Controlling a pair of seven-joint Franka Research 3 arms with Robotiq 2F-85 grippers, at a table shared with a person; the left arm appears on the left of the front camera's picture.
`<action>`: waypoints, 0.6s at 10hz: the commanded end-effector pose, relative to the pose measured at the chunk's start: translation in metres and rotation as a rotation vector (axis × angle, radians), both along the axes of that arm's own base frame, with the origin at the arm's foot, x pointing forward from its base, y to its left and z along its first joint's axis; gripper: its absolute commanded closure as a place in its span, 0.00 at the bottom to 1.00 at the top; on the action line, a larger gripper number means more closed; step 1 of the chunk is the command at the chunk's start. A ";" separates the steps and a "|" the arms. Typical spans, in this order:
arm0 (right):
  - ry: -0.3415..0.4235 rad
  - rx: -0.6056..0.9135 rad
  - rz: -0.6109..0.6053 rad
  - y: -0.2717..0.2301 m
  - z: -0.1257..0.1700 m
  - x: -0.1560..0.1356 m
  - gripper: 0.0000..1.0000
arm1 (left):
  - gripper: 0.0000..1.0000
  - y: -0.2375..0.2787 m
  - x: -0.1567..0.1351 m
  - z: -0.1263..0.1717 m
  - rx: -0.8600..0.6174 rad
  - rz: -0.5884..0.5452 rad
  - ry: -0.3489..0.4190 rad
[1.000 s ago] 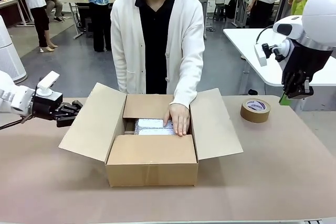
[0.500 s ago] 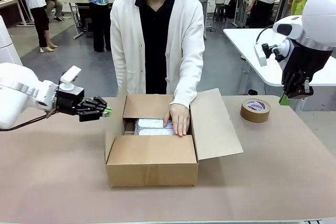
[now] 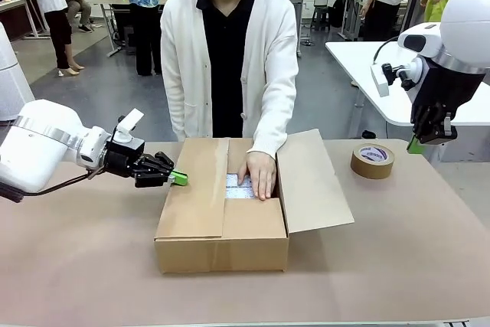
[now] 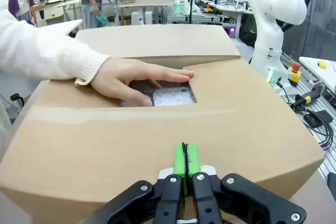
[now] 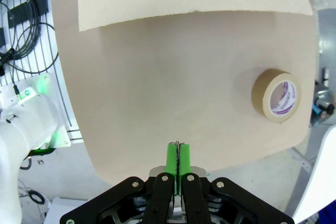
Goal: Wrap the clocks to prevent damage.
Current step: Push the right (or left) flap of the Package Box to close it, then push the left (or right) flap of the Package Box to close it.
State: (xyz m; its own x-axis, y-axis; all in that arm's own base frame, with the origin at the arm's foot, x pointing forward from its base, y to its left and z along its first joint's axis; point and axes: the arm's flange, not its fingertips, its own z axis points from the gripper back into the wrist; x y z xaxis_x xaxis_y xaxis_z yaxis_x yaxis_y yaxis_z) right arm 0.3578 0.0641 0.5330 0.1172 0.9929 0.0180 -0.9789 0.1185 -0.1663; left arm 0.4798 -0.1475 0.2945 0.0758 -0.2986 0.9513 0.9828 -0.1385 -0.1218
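Observation:
A cardboard box (image 3: 222, 235) stands mid-table. Its left flap (image 3: 197, 189) lies folded over the top, while the right flap (image 3: 314, 181) stands open. My left gripper (image 3: 178, 178) is shut and its green pads rest on the folded flap (image 4: 157, 124), as the left wrist view shows (image 4: 185, 158). A person's hand (image 3: 259, 174) presses on a bubble-wrapped bundle (image 3: 239, 184) inside the box (image 4: 170, 96). The clocks themselves are hidden under the wrap. My right gripper (image 3: 416, 143) hangs shut and holds nothing, high at the right, above the table edge (image 5: 178, 156).
A roll of brown tape (image 3: 373, 160) lies flat on the table right of the box, also in the right wrist view (image 5: 276, 95). The person stands at the far edge behind the box. A white table (image 3: 367, 74) stands beyond the right side.
My left gripper swept right, pushing the left flap from spread outward to folded down over the box. The person's hand and my right arm stayed put.

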 end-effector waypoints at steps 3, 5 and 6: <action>0.008 -0.006 0.002 0.000 0.000 0.002 0.96 | 0.95 0.000 -0.008 -0.006 0.071 -0.028 0.004; 0.008 -0.006 0.002 0.000 0.000 0.002 0.96 | 0.95 0.000 0.000 0.000 0.006 0.000 0.010; 0.008 -0.006 0.002 0.000 0.000 0.002 0.96 | 0.95 0.000 0.000 0.000 0.006 0.000 0.010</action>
State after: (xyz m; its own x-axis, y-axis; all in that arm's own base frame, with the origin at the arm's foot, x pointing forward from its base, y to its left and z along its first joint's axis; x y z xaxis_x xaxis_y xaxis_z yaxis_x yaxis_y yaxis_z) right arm 0.3578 0.0641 0.5330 0.1172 0.9929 0.0180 -0.9789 0.1186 -0.1663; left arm 0.4801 -0.1465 0.2988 0.0791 -0.3038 0.9494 0.9817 -0.1419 -0.1272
